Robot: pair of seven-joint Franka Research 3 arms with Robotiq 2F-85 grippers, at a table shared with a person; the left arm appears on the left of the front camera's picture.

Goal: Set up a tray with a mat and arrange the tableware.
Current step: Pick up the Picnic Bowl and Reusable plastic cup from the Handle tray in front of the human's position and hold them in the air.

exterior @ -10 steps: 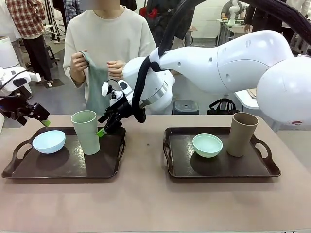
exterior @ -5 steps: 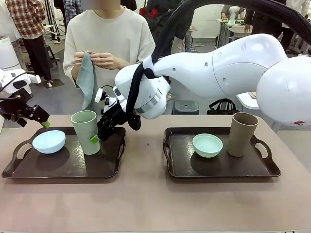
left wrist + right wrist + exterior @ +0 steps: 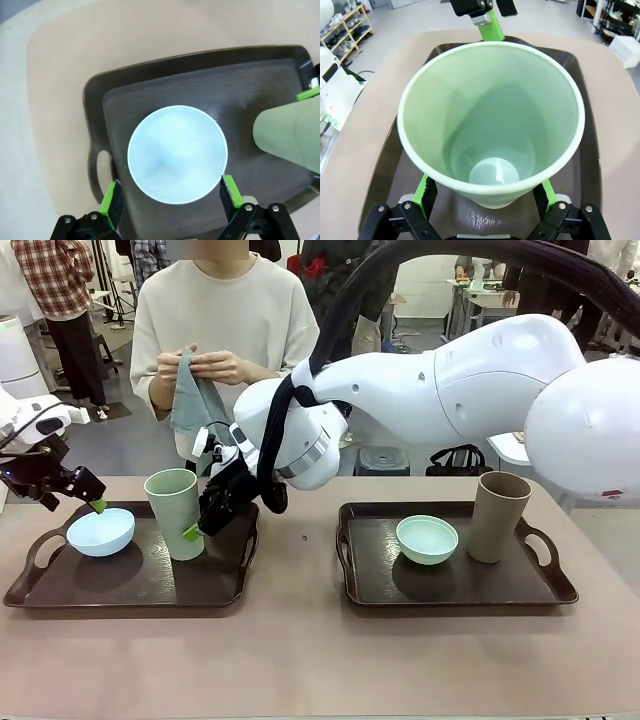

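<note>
On the left tray [image 3: 140, 590] stand a pale blue bowl [image 3: 100, 532] and a tall pale green cup [image 3: 177, 512]. My left gripper [image 3: 93, 502] hovers open just above the bowl's far rim; in the left wrist view the bowl [image 3: 177, 154] lies between its spread fingers [image 3: 112, 202]. My right gripper [image 3: 197, 528] reaches across and stands open around the cup; the cup [image 3: 492, 120] sits between its pads [image 3: 425, 190]. The right tray [image 3: 450, 590] carries a mint green bowl [image 3: 427, 539] and a tan cup [image 3: 497, 517]. A person at the far side holds a grey-green mat [image 3: 190, 400].
The right arm's white body [image 3: 450, 390] spans the middle of the table above the gap between the trays. Bare tan tabletop [image 3: 320, 660] runs along the near edge. My left gripper's finger [image 3: 492, 25] shows behind the cup in the right wrist view.
My right gripper moved left and down until its fingers straddle the green cup. My left gripper dropped toward the blue bowl. The person lifted and regripped the mat.
</note>
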